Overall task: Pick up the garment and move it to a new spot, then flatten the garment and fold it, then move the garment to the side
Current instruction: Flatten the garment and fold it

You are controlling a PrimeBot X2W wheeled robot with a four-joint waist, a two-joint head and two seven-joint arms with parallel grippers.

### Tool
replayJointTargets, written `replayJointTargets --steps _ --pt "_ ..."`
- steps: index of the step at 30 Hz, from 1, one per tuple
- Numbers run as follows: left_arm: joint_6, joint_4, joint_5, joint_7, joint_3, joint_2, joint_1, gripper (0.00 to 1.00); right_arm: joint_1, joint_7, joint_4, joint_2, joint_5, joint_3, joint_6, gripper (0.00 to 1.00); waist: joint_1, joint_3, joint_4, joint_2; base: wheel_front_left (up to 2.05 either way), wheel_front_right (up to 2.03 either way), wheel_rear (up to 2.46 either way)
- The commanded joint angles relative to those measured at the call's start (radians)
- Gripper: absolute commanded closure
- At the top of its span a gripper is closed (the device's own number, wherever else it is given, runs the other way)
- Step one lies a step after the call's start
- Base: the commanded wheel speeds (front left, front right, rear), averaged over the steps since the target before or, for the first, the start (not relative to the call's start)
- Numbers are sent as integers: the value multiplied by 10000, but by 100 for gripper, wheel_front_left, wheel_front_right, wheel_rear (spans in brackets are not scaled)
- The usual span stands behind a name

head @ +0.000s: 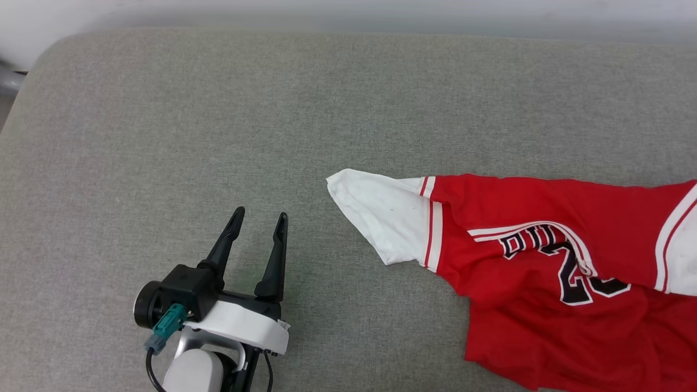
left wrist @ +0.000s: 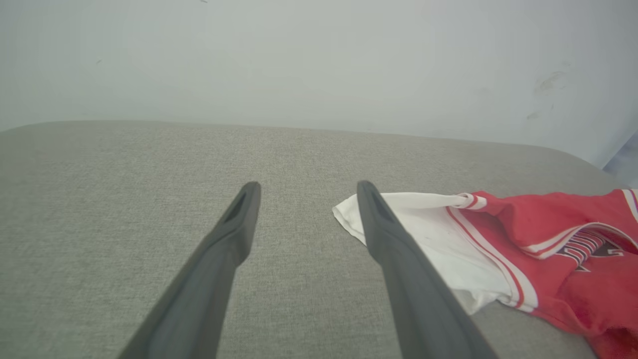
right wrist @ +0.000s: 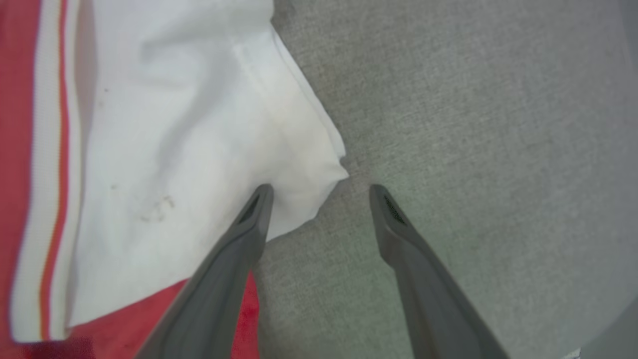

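The garment (head: 523, 228), a red jersey with white sleeves and black lettering, lies crumpled on the grey cushion at the right of the head view. One white sleeve (head: 381, 215) points left. My left gripper (head: 260, 215) hovers open to the left of that sleeve, nothing between its fingers; in the left wrist view the sleeve (left wrist: 448, 234) lies just right of the gripper (left wrist: 304, 187). In the right wrist view my right gripper (right wrist: 321, 188) stands open over the corner of the other white sleeve (right wrist: 199, 124), its left fingertip (right wrist: 261, 194) over the cloth's edge.
The grey fabric cushion (head: 218, 109) spreads wide to the left and back of the garment. A pale wall (left wrist: 319, 60) rises behind its far edge. The cushion's rounded corner (head: 49, 49) is at the far left.
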Motion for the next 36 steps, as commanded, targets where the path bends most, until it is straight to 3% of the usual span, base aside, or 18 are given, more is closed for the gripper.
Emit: replayJointTargets --steps 1,8,10,11,17,24,31,36 --pt "-17 -10 -36 -25 -11 25 -133 0 -117 -47 140 -54 -114 -74 -11 0 -1 95 96 0 0 0 0" --pt "-17 16 10 -25 2 66 -109 0 -19 -351 938 177 -112 -53 -8 0 -1 230 208 0 0 0 0" --pt "-17 23 28 -25 27 78 -99 0 23 -400 1121 250 8 88 -6 85 -1 228 195 0 0 0 0" --pt "-17 34 37 -25 34 81 -90 0 21 -464 1182 286 82 142 -8 100 -1 214 178 0 0 0 0" --pt "-17 127 111 -25 -24 127 4 0 114 -1220 1224 92 286 687 -8 100 -1 -101 -29 0 0 0 0" --pt "-17 274 95 -25 -30 99 250 0 147 -2067 -108 -115 818 1413 -9 100 -1 -693 -278 0 0 0 0" --pt "-17 171 -14 -25 106 50 450 0 -445 -1307 -2158 243 1882 1242 -9 100 -1 -943 -190 0 0 0 0" --pt "-17 -12 15 -25 -23 1 312 0 -1708 -764 -2680 411 1627 547 -9 100 -1 -508 196 0 0 0 0"
